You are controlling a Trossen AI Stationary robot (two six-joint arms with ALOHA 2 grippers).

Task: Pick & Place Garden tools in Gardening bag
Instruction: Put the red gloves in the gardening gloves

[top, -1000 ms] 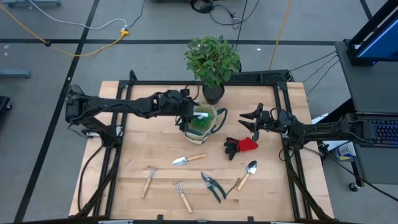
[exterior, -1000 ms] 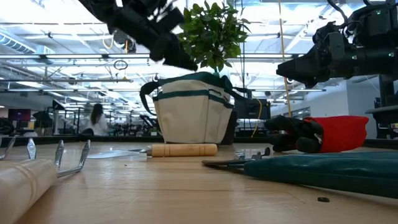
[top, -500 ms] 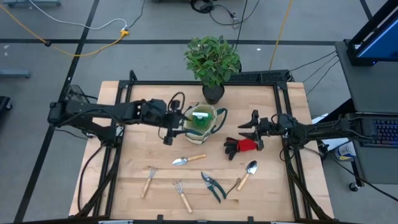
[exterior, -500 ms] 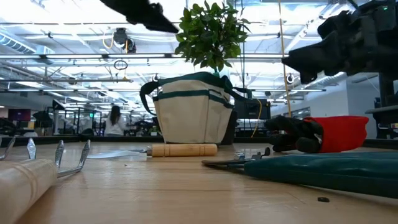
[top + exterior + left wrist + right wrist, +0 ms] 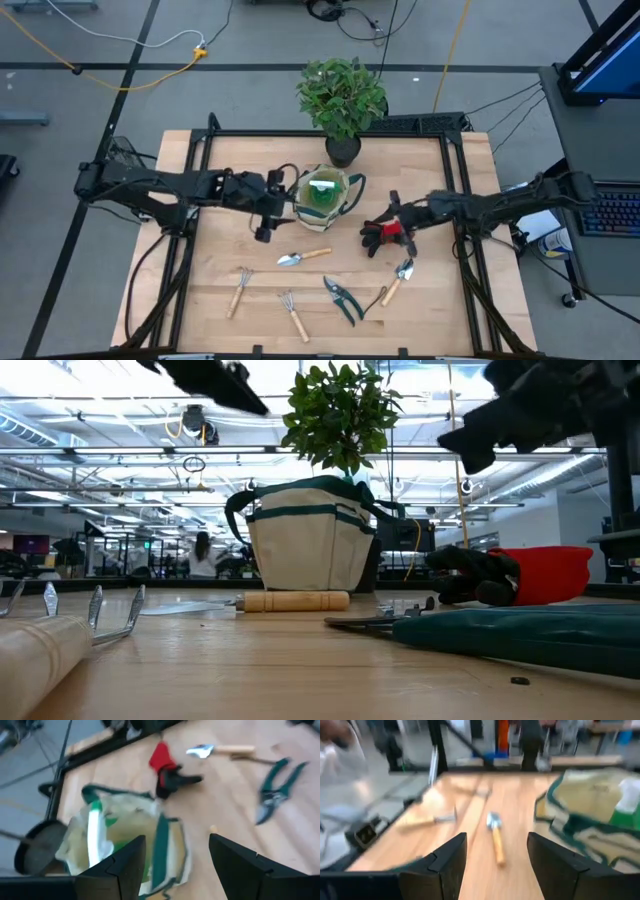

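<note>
Beside the gardening bag (image 5: 325, 193), your gloves (image 5: 386, 233) lie directly beneath the right gripper (image 5: 397, 228), jaws apart; the left gripper (image 5: 266, 211), also parted, sits farther off.

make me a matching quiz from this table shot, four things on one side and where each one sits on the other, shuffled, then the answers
Things:
1. gardening bag
2. pruners
3. gloves
4. potted plant

Places:
A. under the right gripper
B. at the table's far edge
C. near edge, between the hand rake and the trowel
D. mid-table, beside the left gripper

Pairs: 1-D, 2-C, 3-A, 4-B
</note>
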